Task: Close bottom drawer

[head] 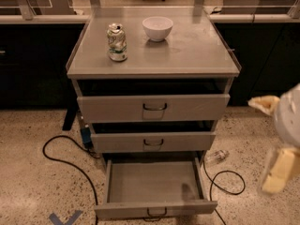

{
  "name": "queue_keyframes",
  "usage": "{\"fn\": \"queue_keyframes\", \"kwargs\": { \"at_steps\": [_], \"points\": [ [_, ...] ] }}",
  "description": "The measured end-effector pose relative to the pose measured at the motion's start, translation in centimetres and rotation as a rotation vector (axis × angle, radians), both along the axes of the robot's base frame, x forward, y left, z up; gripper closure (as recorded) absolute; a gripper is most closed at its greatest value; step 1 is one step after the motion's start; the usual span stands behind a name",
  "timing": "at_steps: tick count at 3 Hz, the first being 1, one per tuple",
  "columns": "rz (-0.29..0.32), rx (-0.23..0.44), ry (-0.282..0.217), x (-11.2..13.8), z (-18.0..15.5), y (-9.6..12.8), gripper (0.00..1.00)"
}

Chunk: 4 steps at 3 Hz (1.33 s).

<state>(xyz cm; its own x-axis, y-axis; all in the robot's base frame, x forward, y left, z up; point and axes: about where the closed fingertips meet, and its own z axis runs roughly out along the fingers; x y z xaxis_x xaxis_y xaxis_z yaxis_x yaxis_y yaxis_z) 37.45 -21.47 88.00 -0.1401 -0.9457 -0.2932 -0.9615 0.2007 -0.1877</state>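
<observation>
Camera view shows end effector (261,144) over speckled floor (37,191).

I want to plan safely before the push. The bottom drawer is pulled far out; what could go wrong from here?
1. The end effector hangs far right of the grey metal bottom drawer, well off its small dark wire handle; an off-centre push may skew the drawer.
2. The black cable on the floor loops near the drawer's right side and might get snagged.

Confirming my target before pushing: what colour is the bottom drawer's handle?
Dark wire handle on the grey bottom drawer; camera view. The tool hangs at right edge.
</observation>
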Motion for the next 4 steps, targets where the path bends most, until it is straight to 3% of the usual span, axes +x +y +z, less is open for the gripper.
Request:
{"fn": "queue_keyframes", "kwargs": {
  "at_steps": [1,2,3,4],
  "points": [
    [0.018,0.034,-0.052,-3.8,-4.8,-0.5,0.00],
    [-0.007,-0.029,-0.055,-7.1,-11.8,-2.0,0.00],
    [-0.016,-0.113,0.023,-9.3,-20.8,-2.5,0.00],
    [-0.054,-0.169,0.079,-12.2,-23.8,-4.2,0.00]
  ]
}}
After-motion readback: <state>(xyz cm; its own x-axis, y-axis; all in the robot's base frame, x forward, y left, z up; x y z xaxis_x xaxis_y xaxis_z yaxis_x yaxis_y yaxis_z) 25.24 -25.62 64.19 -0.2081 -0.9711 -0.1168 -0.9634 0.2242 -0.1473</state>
